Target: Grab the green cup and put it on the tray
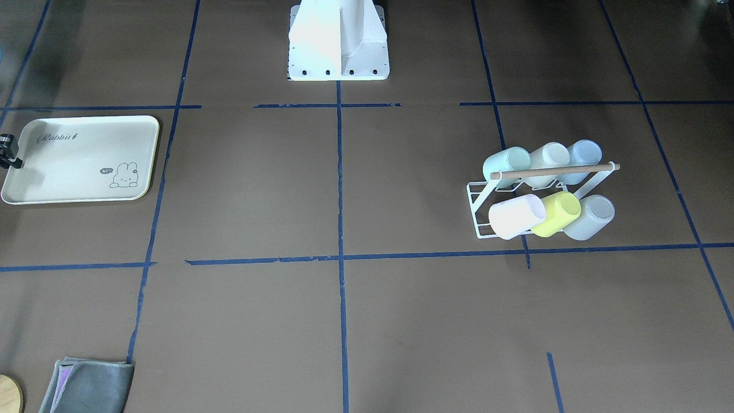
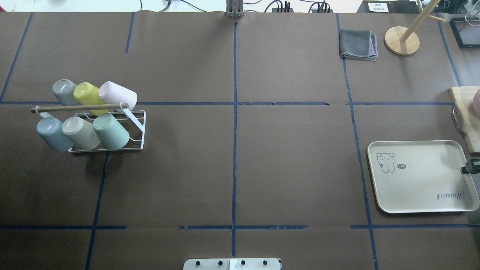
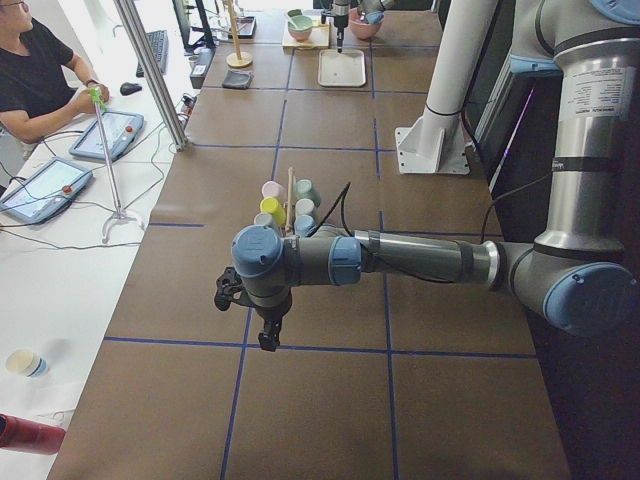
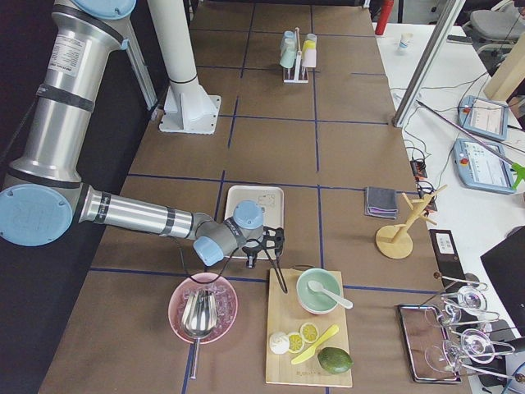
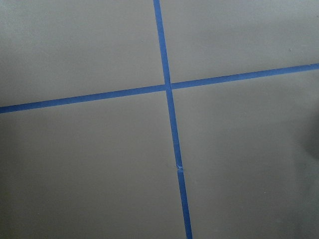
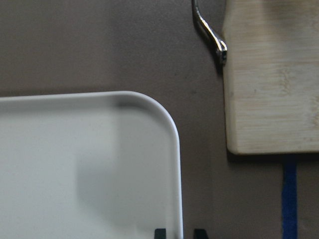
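Observation:
The green cup (image 2: 111, 131) lies tilted on a white wire rack (image 2: 137, 127) at the table's left side, nearest the rack's right end in its near row, and shows also in the front view (image 1: 506, 165). The tray (image 2: 423, 180) lies flat at the right with nothing on it. My right gripper (image 2: 470, 167) hovers over the tray's outer edge; in the right wrist view its fingertips (image 6: 159, 232) stand slightly apart over the tray rim (image 6: 172, 149), with the rim between them. My left gripper (image 3: 268, 338) hangs over bare table near the left end; it is fully open.
Several other cups fill the rack, among them a yellow-green one (image 2: 85, 93) and a pink one (image 2: 119, 96). A wooden cutting board (image 2: 467, 120) lies just beyond the tray. A grey cloth (image 2: 358, 45) and a wooden stand (image 2: 402, 40) sit far right. A person (image 3: 40, 80) sits beside the table.

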